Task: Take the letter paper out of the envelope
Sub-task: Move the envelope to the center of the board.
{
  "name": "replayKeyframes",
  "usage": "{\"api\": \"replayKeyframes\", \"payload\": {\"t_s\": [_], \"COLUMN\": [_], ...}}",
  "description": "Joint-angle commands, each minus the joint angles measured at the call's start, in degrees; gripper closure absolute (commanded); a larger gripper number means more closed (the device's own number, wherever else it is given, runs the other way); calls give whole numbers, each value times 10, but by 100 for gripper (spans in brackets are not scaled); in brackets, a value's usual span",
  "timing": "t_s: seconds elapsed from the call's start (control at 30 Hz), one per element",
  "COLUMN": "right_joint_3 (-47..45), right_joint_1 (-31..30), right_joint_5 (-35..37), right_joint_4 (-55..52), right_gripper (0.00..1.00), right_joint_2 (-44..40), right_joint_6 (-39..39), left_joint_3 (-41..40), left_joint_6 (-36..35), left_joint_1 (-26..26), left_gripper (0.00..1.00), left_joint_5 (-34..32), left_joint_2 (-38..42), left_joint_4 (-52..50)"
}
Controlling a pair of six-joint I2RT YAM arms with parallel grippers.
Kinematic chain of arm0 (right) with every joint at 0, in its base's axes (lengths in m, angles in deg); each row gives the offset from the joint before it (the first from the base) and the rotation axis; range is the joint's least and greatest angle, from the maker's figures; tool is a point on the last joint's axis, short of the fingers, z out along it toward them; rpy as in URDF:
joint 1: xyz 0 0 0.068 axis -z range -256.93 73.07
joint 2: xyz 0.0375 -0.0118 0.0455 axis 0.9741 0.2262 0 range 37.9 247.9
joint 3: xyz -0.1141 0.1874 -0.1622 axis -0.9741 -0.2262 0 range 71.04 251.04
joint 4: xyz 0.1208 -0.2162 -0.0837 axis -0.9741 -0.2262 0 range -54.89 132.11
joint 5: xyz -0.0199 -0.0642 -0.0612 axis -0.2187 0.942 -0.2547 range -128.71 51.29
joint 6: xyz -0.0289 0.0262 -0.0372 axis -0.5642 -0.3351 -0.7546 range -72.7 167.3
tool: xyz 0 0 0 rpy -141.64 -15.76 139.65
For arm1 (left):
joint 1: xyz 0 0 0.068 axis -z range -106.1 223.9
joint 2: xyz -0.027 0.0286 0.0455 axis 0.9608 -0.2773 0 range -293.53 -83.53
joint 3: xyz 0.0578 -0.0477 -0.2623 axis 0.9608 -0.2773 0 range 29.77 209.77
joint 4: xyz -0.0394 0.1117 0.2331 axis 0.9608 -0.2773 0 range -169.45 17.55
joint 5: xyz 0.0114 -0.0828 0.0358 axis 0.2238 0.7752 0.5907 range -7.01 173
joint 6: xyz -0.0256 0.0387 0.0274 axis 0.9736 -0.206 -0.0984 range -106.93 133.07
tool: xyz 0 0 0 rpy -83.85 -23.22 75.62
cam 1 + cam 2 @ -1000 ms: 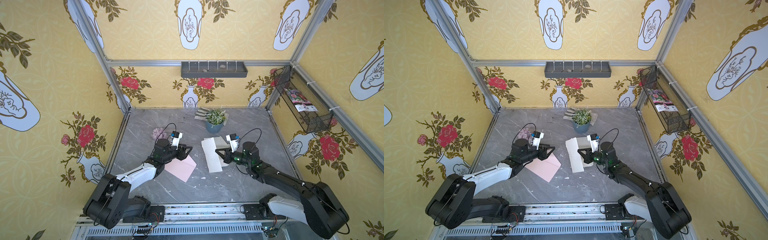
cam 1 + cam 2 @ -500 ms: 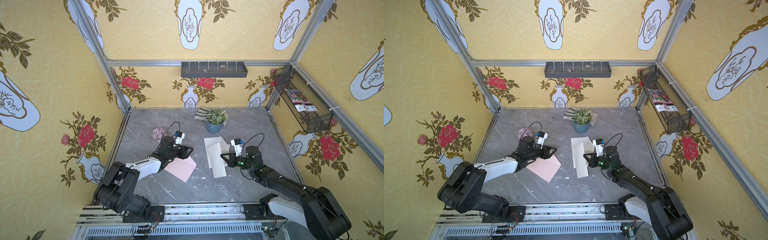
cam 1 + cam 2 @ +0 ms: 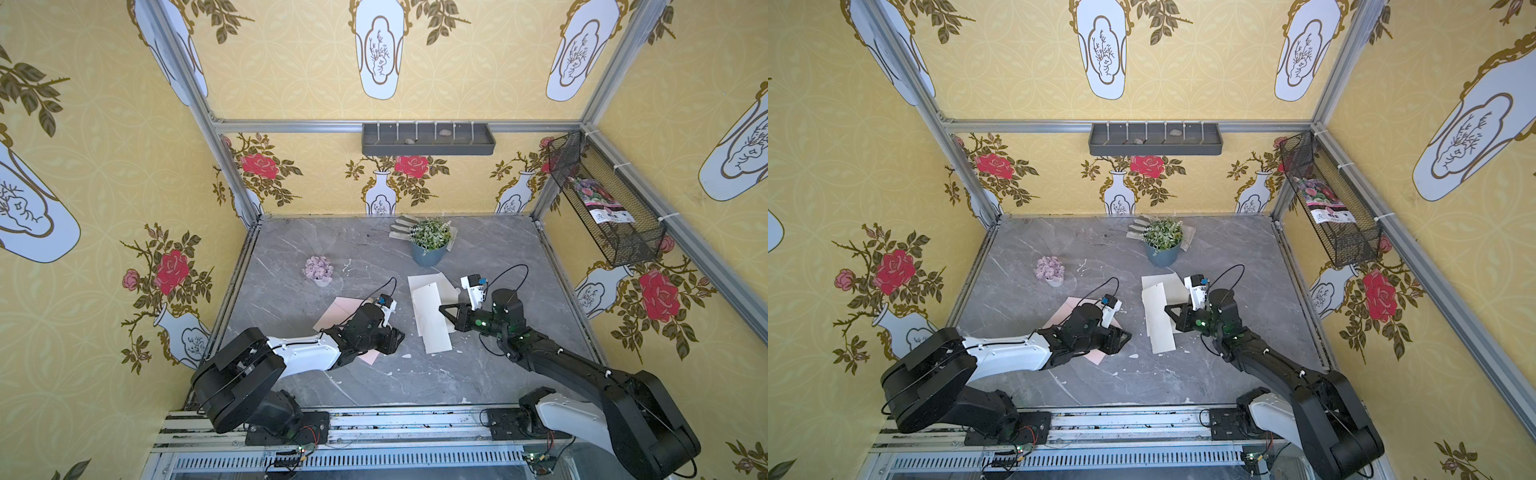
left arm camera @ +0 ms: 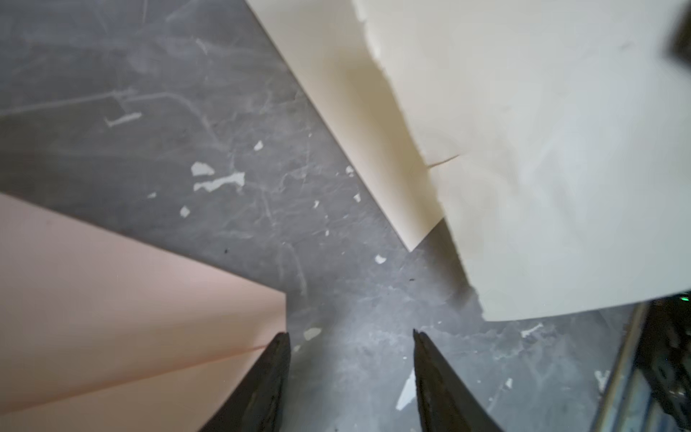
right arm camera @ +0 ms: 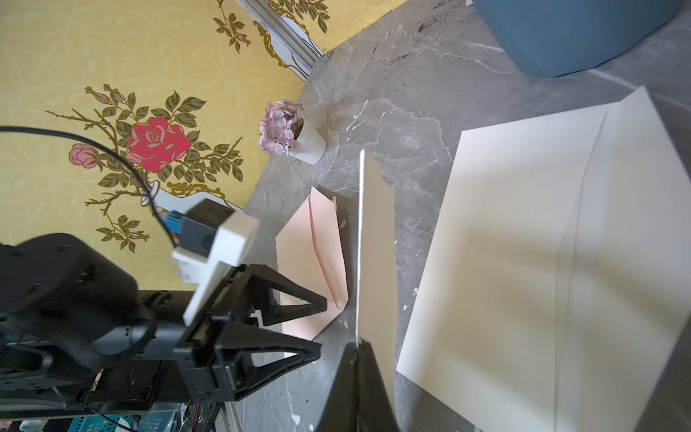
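1. The table [image 3: 374,374] is a grey, white-veined marble slab that fills the floor of the walled cell.
2. A pink envelope [image 3: 336,309] lies flat, left of the middle.
3. A cream envelope [image 5: 523,262] lies flat, right of the middle, with its flap open. It is apart from the pink one, with bare marble between them.
4. A blue pot [image 3: 428,253] holding a green plant stands far, right of centre.
5. Grey gloves [image 3: 401,228] lie by the far wall, partly hidden behind that pot.
6. A small white pot [image 3: 318,270] of purple flowers stands far left.
7. White flecks [image 3: 405,356] are scattered over the near marble.
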Motion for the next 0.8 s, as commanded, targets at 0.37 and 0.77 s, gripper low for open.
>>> {"api": "replayKeyframes", "payload": {"t_s": [0.37, 0.77], "right_joint_3": [-11, -55], "right_joint_1": [1, -2], "right_joint_5": [29, 4], "right_joint_4": [-123, 17], "right_gripper": [100, 100], "right_joint_2": [-122, -51], "right_joint_6": [-24, 32], "left_joint_3": [-75, -157], "left_joint_6": [95, 116], "left_joint_1": [2, -16], "left_gripper": [45, 40], "left_joint_5": [-131, -240], "left_joint_2": [13, 287], "left_joint_4": [46, -118]}}
